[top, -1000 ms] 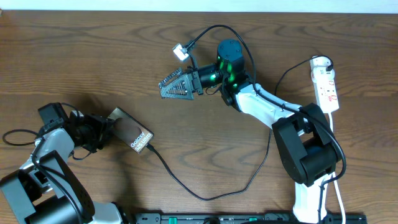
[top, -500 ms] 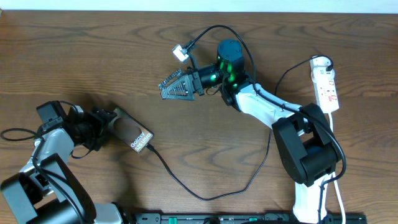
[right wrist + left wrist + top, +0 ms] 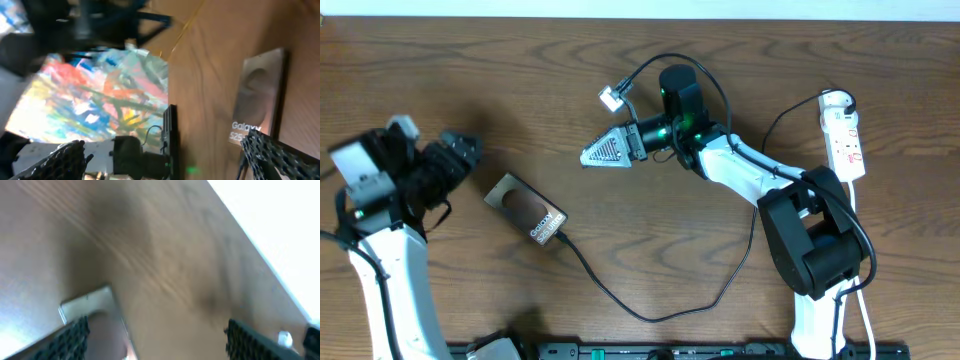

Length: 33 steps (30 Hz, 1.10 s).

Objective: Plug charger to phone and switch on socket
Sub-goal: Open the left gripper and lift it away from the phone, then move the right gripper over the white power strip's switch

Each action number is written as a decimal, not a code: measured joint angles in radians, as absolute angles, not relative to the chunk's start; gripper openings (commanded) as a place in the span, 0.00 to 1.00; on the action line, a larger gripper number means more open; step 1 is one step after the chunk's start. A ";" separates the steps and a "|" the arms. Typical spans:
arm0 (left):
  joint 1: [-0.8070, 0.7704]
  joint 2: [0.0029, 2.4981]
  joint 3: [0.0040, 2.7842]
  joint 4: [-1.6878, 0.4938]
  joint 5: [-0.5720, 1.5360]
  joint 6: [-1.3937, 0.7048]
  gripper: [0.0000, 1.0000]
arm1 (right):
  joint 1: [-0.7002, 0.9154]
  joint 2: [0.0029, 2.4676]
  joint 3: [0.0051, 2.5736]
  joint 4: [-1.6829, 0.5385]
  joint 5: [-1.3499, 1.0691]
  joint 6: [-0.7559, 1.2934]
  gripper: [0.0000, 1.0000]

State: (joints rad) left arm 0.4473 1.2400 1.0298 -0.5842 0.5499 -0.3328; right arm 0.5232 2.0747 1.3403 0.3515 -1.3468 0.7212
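- On the left half of the wooden surface (image 3: 440, 60), the phone (image 3: 525, 208) lies flat and slanted, screen up, with its white "Galaxy" lettering toward its near-right end.
- The charger (image 3: 650, 318) meets the phone at that near-right end, its plug tip touching the edge. The overhead view is too small to tell whether it is fully seated.
- From the phone, the thin black cable loops toward the near side, then climbs right and passes behind the right arm.
- The socket (image 3: 845, 135) lies at the far right, with red marks on top, a black plug in its far end and a white cord (image 3: 853, 195) trailing from its near end.
- The left pincer (image 3: 465, 152) hovers just left of the phone, clear of it. In the left wrist view its 2 fingers (image 3: 75, 335) stand wide apart with nothing between them, above a blurred corner of the phone.
- The right pincer (image 3: 595, 153) hangs far of centre, pointing left, well apart from both phone and socket. Its 2 fingers (image 3: 280, 155) are spread wide and hold nothing.
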 measured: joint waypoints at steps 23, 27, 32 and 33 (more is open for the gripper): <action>-0.205 1.356 1.443 -0.815 0.114 -0.067 0.86 | 0.432 2.030 1.768 -1.007 -0.558 0.365 0.99; -0.224 1.362 1.443 -0.804 0.110 -0.032 0.86 | 0.426 1.957 1.926 -1.151 -0.266 0.326 0.99; -0.224 1.362 1.443 -0.804 0.105 -0.019 0.86 | 0.362 1.885 2.023 -1.194 -0.048 0.299 0.99; -0.224 1.362 1.443 -0.804 0.105 -0.018 0.86 | 0.336 1.877 2.029 -1.196 -0.026 0.295 0.99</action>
